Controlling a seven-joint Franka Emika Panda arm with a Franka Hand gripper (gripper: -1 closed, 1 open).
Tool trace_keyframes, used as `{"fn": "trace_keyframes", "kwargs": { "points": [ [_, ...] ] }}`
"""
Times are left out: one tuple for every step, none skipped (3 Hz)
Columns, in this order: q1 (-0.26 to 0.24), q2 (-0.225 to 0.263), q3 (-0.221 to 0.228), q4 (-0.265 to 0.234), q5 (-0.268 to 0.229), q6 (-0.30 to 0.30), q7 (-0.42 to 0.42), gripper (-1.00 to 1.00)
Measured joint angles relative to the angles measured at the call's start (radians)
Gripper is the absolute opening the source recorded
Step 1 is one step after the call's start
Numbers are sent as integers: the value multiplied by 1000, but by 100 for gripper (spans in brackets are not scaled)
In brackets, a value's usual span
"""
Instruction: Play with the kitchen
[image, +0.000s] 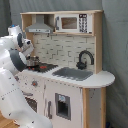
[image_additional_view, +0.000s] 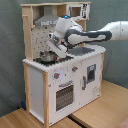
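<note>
Grey curtain all round the back and a light wooden floor underneath, so a pretty plain room with the kitchen standing upright in the middle of it, white panels with pale wood edges. The gripper hangs over the stovetop end, just above and beside a small metal pot that sits on the red-ringed burner; honestly can't tell whether its fingers are spread or closed, or whether it has hold of anything, since the wrist blocks them in the second exterior view and the arm's own body covers them in the first exterior view. My guess is it's going for the pot or something right at the burner. To do that well I'd come down slow and straight, keep the wrist clear of the hood overhead and the tiled back wall, and grab the rim squarely, because a light toy pot will likely skate off the hob if nudged sideways. Moving outward: the grey sink and black faucet sit to the first exterior view's right of the stove, the microwave shelf is up top, knobs and the oven door are on the front, both untouched.
</note>
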Motion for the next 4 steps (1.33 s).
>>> {"fn": "trace_keyframes", "kwargs": {
  "points": [
    [-68, -11, 70, 38, 0, -21, -12, 100],
    [-132, -20, 134, 75, 0, -46, -27, 100],
    [-189, -22, 179, 125, 8, -114, -48, 100],
    [-207, -29, 179, 134, 25, -178, -75, 100]
  ]
}}
